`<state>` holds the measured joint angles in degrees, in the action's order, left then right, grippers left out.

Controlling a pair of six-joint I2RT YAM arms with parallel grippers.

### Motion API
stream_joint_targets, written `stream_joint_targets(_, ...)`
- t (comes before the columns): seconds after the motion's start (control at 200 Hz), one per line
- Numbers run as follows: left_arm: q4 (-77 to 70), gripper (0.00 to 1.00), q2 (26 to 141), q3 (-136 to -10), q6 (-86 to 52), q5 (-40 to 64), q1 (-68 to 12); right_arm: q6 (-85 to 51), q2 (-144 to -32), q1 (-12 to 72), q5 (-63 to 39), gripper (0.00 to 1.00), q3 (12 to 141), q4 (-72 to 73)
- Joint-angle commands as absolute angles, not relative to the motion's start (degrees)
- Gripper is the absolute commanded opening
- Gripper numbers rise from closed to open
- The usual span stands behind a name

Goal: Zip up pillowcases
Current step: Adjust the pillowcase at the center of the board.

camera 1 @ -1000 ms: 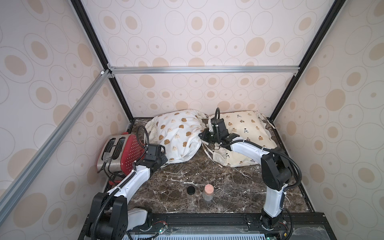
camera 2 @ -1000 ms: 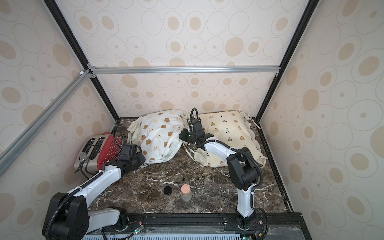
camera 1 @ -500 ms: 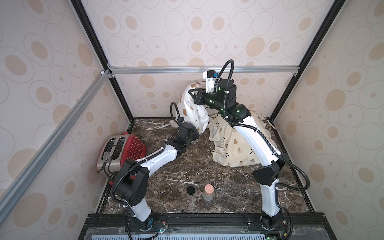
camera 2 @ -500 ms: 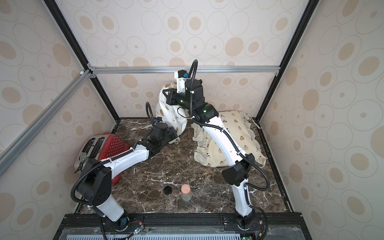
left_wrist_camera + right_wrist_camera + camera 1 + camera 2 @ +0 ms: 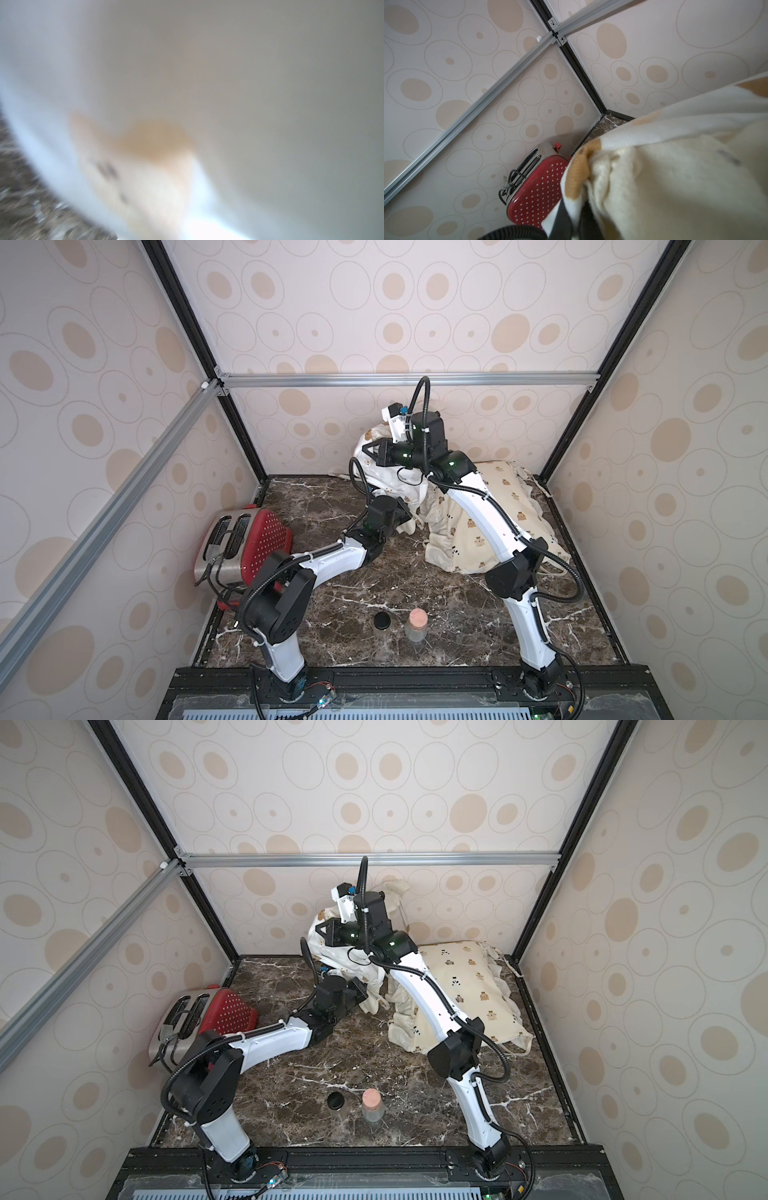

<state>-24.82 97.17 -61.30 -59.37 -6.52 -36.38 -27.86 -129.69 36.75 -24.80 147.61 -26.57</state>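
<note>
Enclosed cell, dark brown marble worktop (image 5: 415,593) with white veins, surface glossy; walls (image 5: 374,302) on all three sides papered cream with tan ovals and ring outlines, black frame posts (image 5: 232,423) in the back corners, aluminium rails (image 5: 395,379) across the back wall and along the left one. White pillowcase (image 5: 409,485) with brown blobs is held up at back centre in front of the back wall, hanging bunched, its lower end down near the worktop. Right gripper (image 5: 362,450) is raised high, jaws closed on the top bunch of this case; right wrist view shows the dark fingers (image 5: 562,218) with fabric (image 5: 654,176) pinched between them. Left gripper (image 5: 404,512) is well above the worktop, jaws closed, tips buried in the case's hanging lower edge; left wrist view is out of focus, pale fabric with a tan blob (image 5: 153,139) fills it, strip of marble in one corner. Cream pillowcase (image 5: 509,506) with small bear prints lies flat at back right along the right wall, ruffles and tie strings at its edges, partly under the right arm, close beside the white one, contact unclear. Red white-dotted toaster (image 5: 249,545) sits tilted by the left wall, cord looped at its slots. Black-lidded jar (image 5: 382,624) and pink-topped jar (image 5: 417,624) stand upright side by side at front centre, well apart from both cases
</note>
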Motion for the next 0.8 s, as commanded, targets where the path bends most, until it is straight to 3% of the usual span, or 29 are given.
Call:
stream_joint_targets(0.0, -31.9, 0.07, 92.2, -56.7, -62.3, -8.2, -38.2, -28.8, -133.5, 39.2, -28.8, 0.00, 148.5, -24.3)
stream_joint_targets(0.155, -32.2, 0.12, 84.9, -47.0, -65.1, -12.1, -39.8, -29.5, -139.0, 41.7, -30.6, 0.00, 152.1, -24.7)
stream_joint_targets(0.295, -24.8, 0.32, 76.3, -42.2, -64.7, -13.9, -39.8, -30.3, -141.9, 43.7, -31.8, 0.00, 151.6, -23.8)
stream_joint_targets(0.431, -18.1, 0.41, 65.4, -34.9, -66.3, -17.1, -39.9, -29.3, -143.0, 45.3, -32.2, 0.04, 150.9, -24.4)
stream_joint_targets(0.661, 4.0, 0.45, 48.2, -31.8, -69.7, -19.9, -40.0, -27.6, -139.5, 46.5, -32.1, 0.41, 145.4, -24.0)
stream_joint_targets(0.791, 12.8, 0.49, 43.6, -34.5, -68.2, -22.1, -39.9, -25.8, -134.6, 46.5, -29.5, 0.52, 140.5, -24.6)
